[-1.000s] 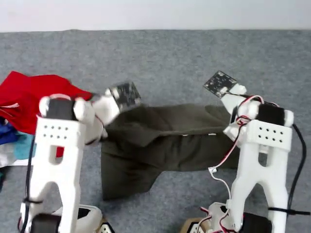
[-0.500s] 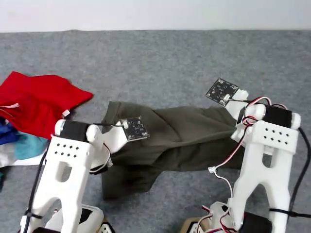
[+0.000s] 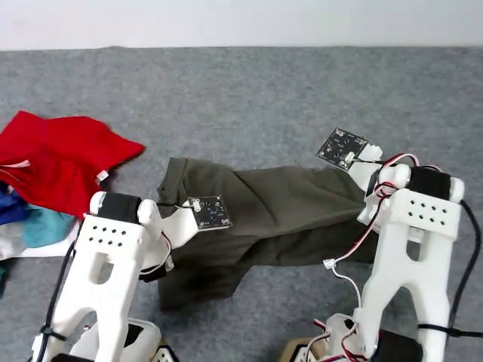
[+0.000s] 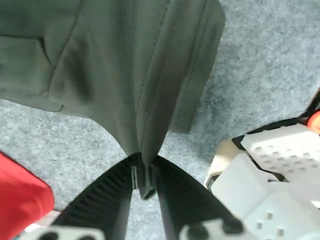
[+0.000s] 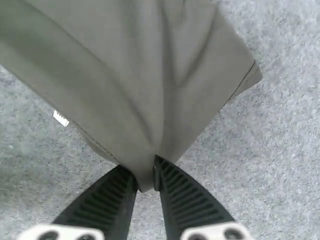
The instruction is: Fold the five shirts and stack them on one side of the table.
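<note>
A dark olive shirt (image 3: 272, 215) lies stretched across the middle of the grey table, held at both ends. My left gripper (image 4: 144, 181) is shut on a pinched fold of the olive shirt (image 4: 125, 70) at its left side. My right gripper (image 5: 145, 182) is shut on a bunched edge of the olive shirt (image 5: 135, 75) at its right side. In the high view the left arm (image 3: 113, 249) stands over the shirt's left part and the right arm (image 3: 411, 219) over its right end. A red shirt (image 3: 60, 162) lies at the left edge of the table.
Under the red shirt, blue, teal and white garments (image 3: 23, 219) make a small pile at the left edge. Bare grey table (image 3: 249, 98) stretches behind the olive shirt to the white wall. The arm bases stand at the near edge.
The left arm has swung toward the near edge, off the red shirt's side, and now sits over the olive shirt. The shirt's left edge has spread out flat. The right arm has barely moved.
</note>
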